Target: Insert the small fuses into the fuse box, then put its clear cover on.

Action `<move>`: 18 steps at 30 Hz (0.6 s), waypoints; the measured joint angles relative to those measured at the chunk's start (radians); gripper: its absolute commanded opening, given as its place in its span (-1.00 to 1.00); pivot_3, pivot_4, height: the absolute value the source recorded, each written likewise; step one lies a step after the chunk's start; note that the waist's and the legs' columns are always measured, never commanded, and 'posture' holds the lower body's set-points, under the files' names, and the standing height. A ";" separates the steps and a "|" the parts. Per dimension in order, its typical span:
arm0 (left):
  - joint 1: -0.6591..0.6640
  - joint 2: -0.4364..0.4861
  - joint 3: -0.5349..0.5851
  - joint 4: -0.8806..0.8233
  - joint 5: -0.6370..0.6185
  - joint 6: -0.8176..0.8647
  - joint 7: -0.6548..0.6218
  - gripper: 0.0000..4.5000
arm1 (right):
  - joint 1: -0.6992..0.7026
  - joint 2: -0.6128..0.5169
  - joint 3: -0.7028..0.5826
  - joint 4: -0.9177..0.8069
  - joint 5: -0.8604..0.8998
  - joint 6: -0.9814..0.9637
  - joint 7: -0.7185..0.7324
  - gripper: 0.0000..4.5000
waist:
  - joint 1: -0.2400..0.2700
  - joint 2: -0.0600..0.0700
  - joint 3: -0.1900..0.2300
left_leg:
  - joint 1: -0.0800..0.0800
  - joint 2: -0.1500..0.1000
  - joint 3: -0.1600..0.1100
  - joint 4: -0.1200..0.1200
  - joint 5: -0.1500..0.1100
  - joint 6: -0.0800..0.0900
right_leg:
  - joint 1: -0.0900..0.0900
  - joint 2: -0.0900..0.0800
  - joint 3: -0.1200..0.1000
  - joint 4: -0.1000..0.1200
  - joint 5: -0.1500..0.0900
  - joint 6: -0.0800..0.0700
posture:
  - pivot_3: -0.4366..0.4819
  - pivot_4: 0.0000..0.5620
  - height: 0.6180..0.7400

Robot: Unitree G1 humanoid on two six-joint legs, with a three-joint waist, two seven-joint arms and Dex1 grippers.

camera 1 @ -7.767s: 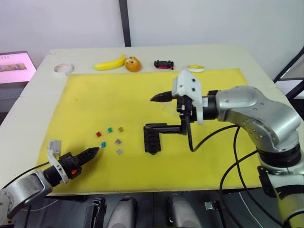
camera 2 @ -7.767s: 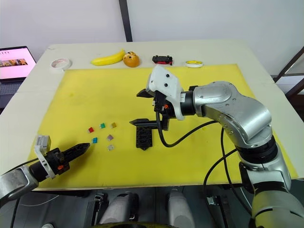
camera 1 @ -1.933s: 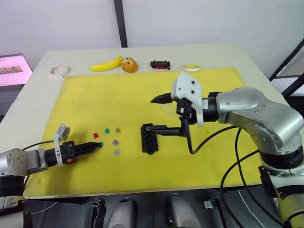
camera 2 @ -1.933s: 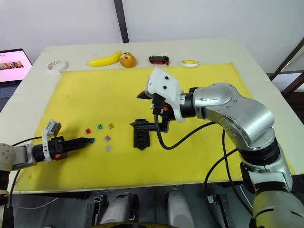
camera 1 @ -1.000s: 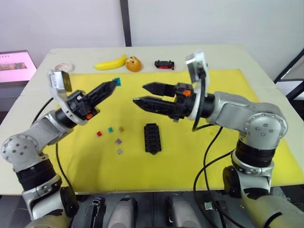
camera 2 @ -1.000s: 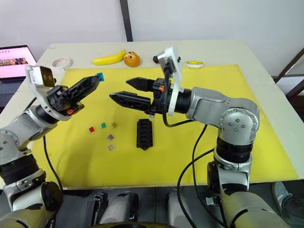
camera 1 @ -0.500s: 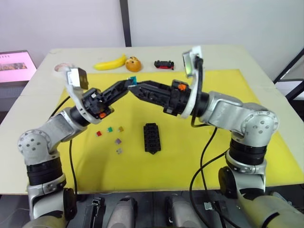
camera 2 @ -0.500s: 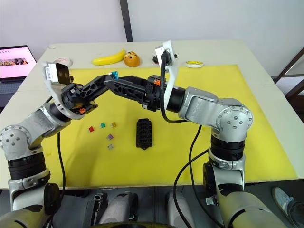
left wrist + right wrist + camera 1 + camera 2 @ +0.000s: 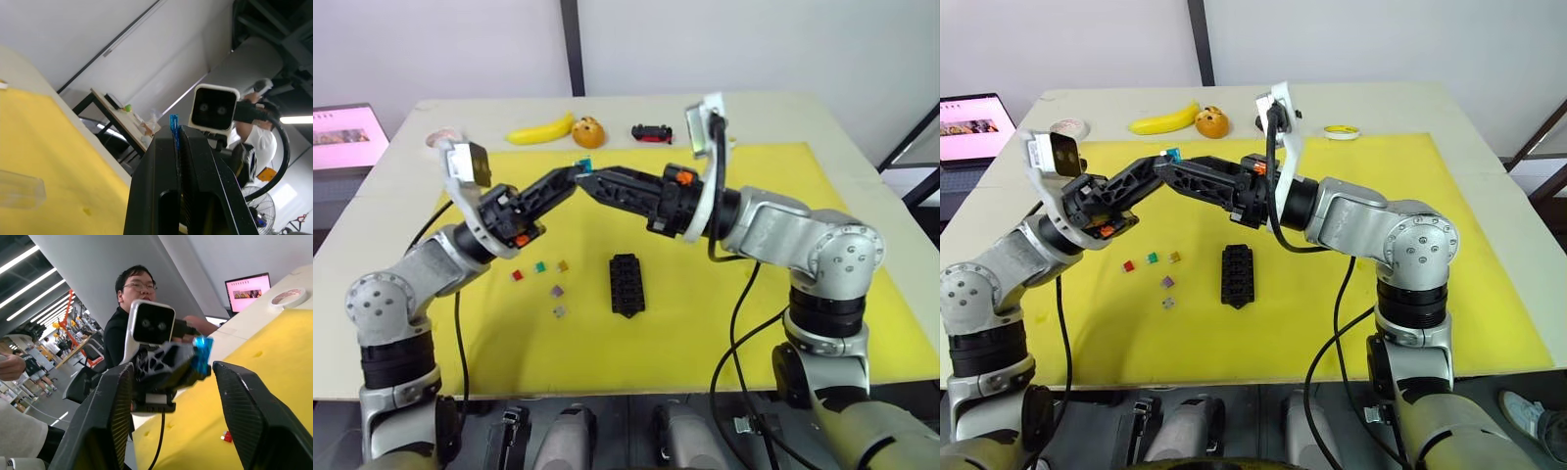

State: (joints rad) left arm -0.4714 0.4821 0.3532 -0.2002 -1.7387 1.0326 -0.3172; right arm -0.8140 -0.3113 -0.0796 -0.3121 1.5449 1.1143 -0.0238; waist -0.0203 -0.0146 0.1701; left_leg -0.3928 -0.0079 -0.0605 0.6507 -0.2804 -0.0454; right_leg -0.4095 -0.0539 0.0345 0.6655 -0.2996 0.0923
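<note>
Blue fuse lifted between both raised tools.

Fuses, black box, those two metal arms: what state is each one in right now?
Blue fuse: held up in the air, pinched by the left gripper.
Right gripper: fingers open around the blue fuse's tip.
Other fuses: five, loose on the yellow mat.
Fuse box: flat on the mat, slots unfilled.
Clear cover: off, lying on the mat.
</note>
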 measured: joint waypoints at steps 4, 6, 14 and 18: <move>0.002 0.019 -0.007 -0.010 -0.015 -0.012 -0.016 -1.00 | 0.000 -0.013 0.005 0.007 0.003 -0.016 -0.005 -0.99 | 0.000 0.000 0.000 | 0.000 0.000 0.000 0.000 0.000 0.000 | 0.000 0.000 0.000 0.000 0.000 0.000 | -0.05 -0.47 1.00; 0.005 0.021 -0.011 -0.010 -0.016 -0.019 -0.019 -1.00 | 0.000 -0.016 0.010 0.007 0.004 -0.022 -0.005 -0.99 | -0.001 0.000 0.000 | 0.000 0.001 0.000 0.000 0.000 0.000 | 0.000 0.001 0.000 0.000 0.000 0.000 | -0.05 -0.47 1.00; 0.006 0.039 -0.027 -0.010 -0.021 -0.038 -0.019 -1.00 | 0.000 -0.027 0.023 0.007 0.010 -0.039 -0.010 -0.99 | 0.000 0.000 0.000 | 0.000 0.002 0.000 0.000 0.000 0.000 | 0.000 0.003 0.001 0.000 0.000 0.000 | -0.05 -0.47 1.00; 0.006 0.072 -0.041 -0.001 -0.043 -0.031 -0.004 -0.70 | 0.000 -0.044 0.035 0.007 0.011 -0.039 -0.011 -1.00 | 0.000 0.000 0.000 | 0.000 0.002 0.000 0.000 0.000 0.000 | 0.000 0.003 0.001 0.000 0.000 0.000 | -0.05 -0.47 1.00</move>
State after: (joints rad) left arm -0.4657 0.5539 0.3124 -0.2007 -1.7822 1.0017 -0.3211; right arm -0.8140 -0.3551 -0.0449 -0.3047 1.5559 1.0755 -0.0348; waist -0.0201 -0.0145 0.1702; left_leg -0.3928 -0.0059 -0.0607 0.6504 -0.2804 -0.0453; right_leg -0.4094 -0.0507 0.0353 0.6650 -0.2997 0.0920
